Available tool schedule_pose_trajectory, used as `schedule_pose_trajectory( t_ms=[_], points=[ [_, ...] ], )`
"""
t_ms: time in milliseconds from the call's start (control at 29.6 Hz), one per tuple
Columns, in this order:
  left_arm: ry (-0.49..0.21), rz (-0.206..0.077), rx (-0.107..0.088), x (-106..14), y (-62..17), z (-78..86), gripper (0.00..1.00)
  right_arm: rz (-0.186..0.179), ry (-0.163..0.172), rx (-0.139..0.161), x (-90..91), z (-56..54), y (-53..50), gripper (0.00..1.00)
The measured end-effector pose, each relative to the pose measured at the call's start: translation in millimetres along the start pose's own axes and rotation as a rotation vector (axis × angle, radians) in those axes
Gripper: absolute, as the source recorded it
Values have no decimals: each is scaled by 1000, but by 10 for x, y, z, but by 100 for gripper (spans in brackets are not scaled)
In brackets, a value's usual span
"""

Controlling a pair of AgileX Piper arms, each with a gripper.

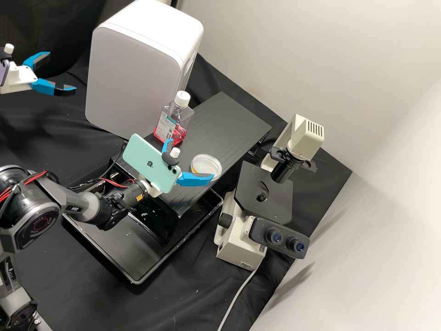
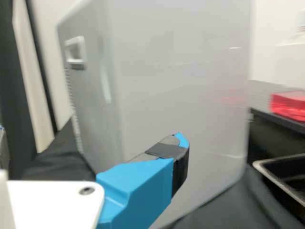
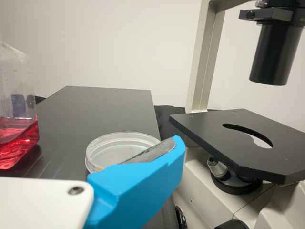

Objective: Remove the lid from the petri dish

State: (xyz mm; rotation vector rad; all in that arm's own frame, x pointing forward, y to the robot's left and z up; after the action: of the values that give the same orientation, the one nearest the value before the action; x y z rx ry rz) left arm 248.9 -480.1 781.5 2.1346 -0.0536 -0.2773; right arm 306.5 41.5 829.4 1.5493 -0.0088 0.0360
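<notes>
The petri dish (image 1: 206, 165) is a shallow clear round dish with its lid on. It sits near the front right corner of a raised black platform (image 1: 229, 124). My right gripper (image 1: 189, 162) stands open beside the dish. One blue finger (image 1: 196, 179) lies along the dish's near edge, the other is further left, and nothing is gripped. In the right wrist view that finger (image 3: 143, 183) overlaps the near rim of the dish (image 3: 119, 147). My left gripper (image 1: 60, 71) hangs open far off at the back left, close to a white box (image 2: 167, 71), with its blue finger (image 2: 143, 191) in front.
A flask of red liquid (image 1: 173, 122) stands on the platform behind the right gripper. The big white box (image 1: 142, 59) rises at the back. A microscope (image 1: 271, 197) stands right of the platform, its stage (image 3: 238, 138) close to the dish. A black tray (image 1: 138, 262) lies below.
</notes>
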Motion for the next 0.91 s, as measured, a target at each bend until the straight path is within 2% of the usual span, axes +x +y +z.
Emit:
schedule_pose_trajectory(
  t_ms=[203, 338, 372, 439, 540, 743, 844, 912],
  points=[
    [-114, 11, -1, -158, -57, 254, 100, 0, 0, 0, 0, 0, 0, 100],
    [-169, 9, 5, -256, -142, 357, 100, 0, 0, 0, 0, 0, 0, 100],
    [-182, 15, 3, -269, -154, 376, 100, 0, 0, 0, 0, 0, 0, 100],
    [-206, 12, 14, -306, -203, 416, 100, 0, 0, 0, 0, 0, 0, 100],
    [-225, -15, 31, -347, -265, 451, 100, 0, 0, 0, 0, 0, 0, 100],
    [-253, -44, 56, -409, -330, 491, 100, 0, 0, 0, 0, 0, 0, 100],
    [-282, -50, 82, -429, -348, 531, 100, 0, 0, 0, 0, 0, 0, 100],
    [-302, -51, 109, -439, -361, 564, 100, 0, 0, 0, 0, 0, 0, 100]
  ],
)
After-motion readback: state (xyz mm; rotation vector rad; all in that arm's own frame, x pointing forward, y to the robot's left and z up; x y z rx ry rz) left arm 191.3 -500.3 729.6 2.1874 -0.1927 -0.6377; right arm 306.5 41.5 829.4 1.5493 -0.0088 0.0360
